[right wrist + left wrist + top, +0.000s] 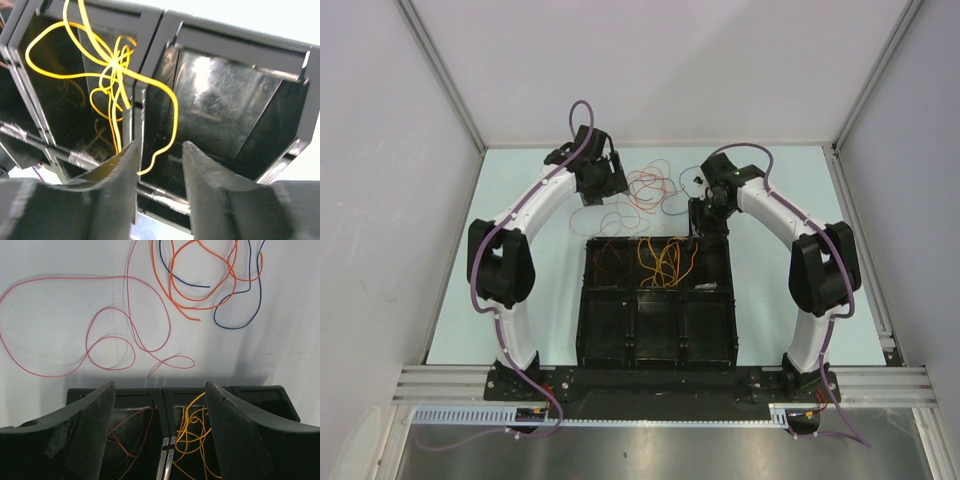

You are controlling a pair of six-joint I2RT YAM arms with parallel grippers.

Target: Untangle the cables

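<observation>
The right gripper hangs over one black plastic six-compartment tray [582,320]. The left gripper [159,390], spread wide and empty, hovers beyond the tray's far rim. Beyond it on the pale table [520,200] lie one thin pink cable [75,277], stretched mostly left to right, then a looping orange cable [197,318] and a dark blue cable [232,328]. Both are cut off at the top, so their count is unclear. One brownish wire [608,262] coils in the far-left compartment. One yellow wire [115,65] bunches in the far-middle compartment, its tail draped over the divider and pointing down beside the right gripper [160,150], which is half-parted and clamps nothing.

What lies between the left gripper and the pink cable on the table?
In the left wrist view, only bare table precedes the pink cable.
</observation>
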